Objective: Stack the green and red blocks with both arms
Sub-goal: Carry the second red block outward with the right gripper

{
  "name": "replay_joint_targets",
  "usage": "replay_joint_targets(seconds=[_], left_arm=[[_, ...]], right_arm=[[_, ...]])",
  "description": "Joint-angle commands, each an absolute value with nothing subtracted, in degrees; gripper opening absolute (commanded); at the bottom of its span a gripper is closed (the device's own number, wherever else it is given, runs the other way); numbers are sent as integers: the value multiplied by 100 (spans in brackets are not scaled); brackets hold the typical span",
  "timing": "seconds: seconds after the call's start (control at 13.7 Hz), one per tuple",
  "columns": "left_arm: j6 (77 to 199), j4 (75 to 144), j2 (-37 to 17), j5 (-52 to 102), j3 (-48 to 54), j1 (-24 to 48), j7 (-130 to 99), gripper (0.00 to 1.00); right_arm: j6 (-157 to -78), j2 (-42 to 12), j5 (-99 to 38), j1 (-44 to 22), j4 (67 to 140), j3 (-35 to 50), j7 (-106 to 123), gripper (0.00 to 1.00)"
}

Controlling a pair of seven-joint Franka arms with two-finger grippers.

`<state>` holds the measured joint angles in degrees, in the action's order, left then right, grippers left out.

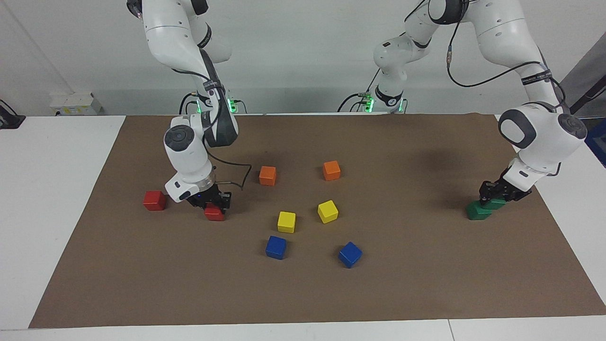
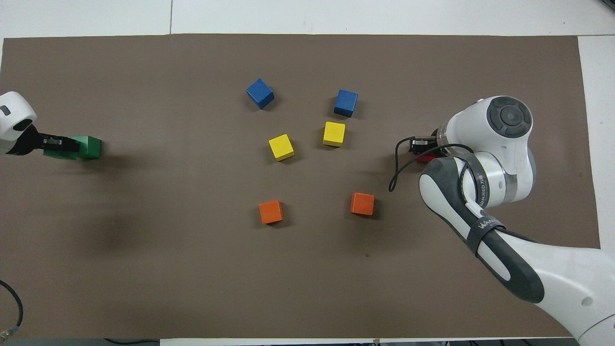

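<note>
The right gripper (image 1: pixel 211 202), fingers clamped on one glossy red cube (image 1: pixel 215 214) on the worktop, and the left gripper (image 1: pixel 497 194), clamped on a dark green cube (image 1: pixel 495 204) riding half-off its twin (image 1: pixel 477 211), risk slipping or toppling.

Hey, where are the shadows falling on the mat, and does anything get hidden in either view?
Facing view: soft shadows darken the mat near both arms. Overhead view: a broad shadow lies beside the green blocks, and the right arm hides most of the red block in its gripper.
</note>
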<state>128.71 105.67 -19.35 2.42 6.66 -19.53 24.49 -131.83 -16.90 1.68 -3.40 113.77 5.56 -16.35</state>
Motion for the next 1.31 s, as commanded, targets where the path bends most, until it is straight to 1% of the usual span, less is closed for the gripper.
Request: replay_joint_targets(seconds=[0.0,0.22,0.36,0.58,0.73,1.24], left_arm=[[13200,10767,-1784,404,694,-1846,2295,0],[13605,10775,-1810,396,677,-1601,2303,0],[13606,10784,-1811,387,668,-1582,2329,0],[13535,10880,-1758,387,668,-1617,2338,0],[13535,11091,-1627,387,668,-1670,2347,0],[13553,11180,-1529,387,668,-1670,2312,0]], right_arm=[[-12342,-1215,272,-63,11206,563,-1444,0],[-11612,-670,264,543,11215,563,-399,0],[-11488,-510,272,965,11224,562,269,0],[-11732,-405,272,1396,11512,562,948,0],[-12136,-387,272,1555,11803,562,1176,0],[-12551,-431,264,1565,12137,562,1169,0]])
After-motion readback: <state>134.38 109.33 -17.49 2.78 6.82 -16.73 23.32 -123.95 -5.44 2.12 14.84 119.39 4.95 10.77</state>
